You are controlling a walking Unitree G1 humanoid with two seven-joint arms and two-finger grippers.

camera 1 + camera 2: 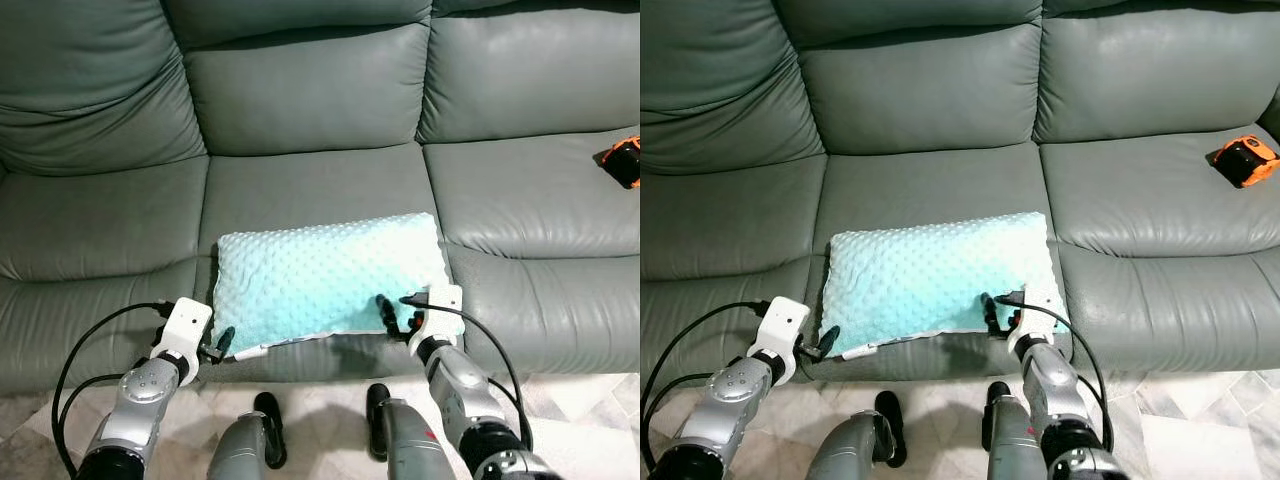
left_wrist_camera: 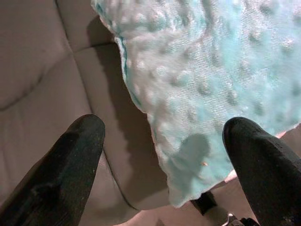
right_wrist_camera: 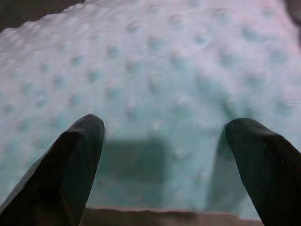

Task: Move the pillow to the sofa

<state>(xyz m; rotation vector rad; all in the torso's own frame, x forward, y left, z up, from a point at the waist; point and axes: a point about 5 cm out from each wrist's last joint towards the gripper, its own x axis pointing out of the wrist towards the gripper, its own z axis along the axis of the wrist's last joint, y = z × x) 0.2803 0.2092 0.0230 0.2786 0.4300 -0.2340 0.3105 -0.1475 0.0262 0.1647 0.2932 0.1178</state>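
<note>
Grey leather sofa (image 1: 320, 120) fills the scene, mint dotted pillow (image 1: 325, 275) lying flat on middle seat cushion, front edge at the seat's lip.

Left gripper (image 2: 164, 155) w/ fingers spread wide, just off pillow's near-left corner, nothing held; right gripper (image 3: 164, 155) also spread apart, hovering at pillow's near-right edge, nothing between fingers. Judging by this, pillow looks placed & let go. Risk: pillow sits close to the front lip, so a finger snagging the fabric or the small tag at its front-left corner on pull-back could drag it off onto the floor; cable loops near both wrists could catch too. Orange & black object (image 1: 1245, 160) on right seat, well apart. No containers around, so nothing to report inside any.
</note>
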